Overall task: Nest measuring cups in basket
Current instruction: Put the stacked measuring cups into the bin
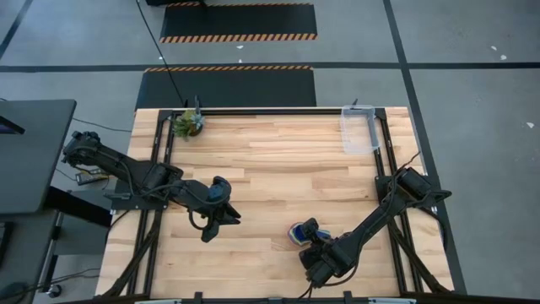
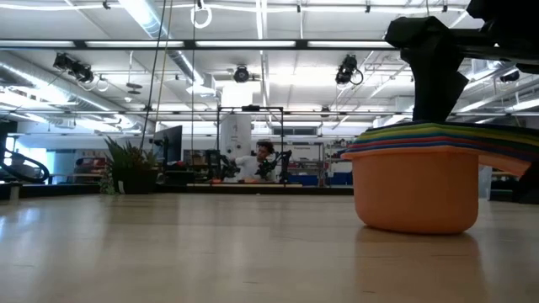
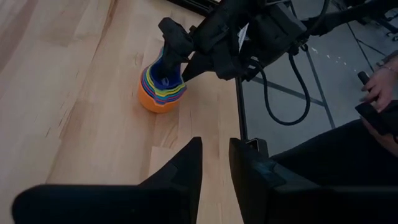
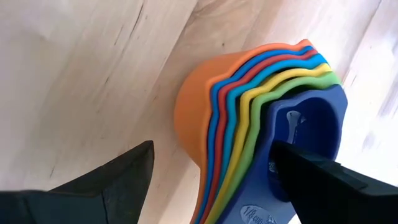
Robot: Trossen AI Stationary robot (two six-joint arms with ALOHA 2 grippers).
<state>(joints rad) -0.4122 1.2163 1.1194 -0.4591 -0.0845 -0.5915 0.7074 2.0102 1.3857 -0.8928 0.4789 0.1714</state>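
Your right gripper (image 4: 211, 171) has its fingers spread wide, straddling the nested measuring cups (image 1: 300, 232) near the tabletop's front edge. The basket (image 1: 358, 129) sits well apart at the far right corner; the left gripper (image 1: 221, 214) waits half-open.

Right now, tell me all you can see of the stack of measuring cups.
The stack of measuring cups stands upright on the wooden table, near its front edge, far from the clear basket. Glossy plastic cups are nested: orange outermost, then bands of blue, red, light blue, yellow and green, dark blue innermost. The right gripper straddles the stack's wall, one of its fingers inside the dark blue cup, the other outside the orange.
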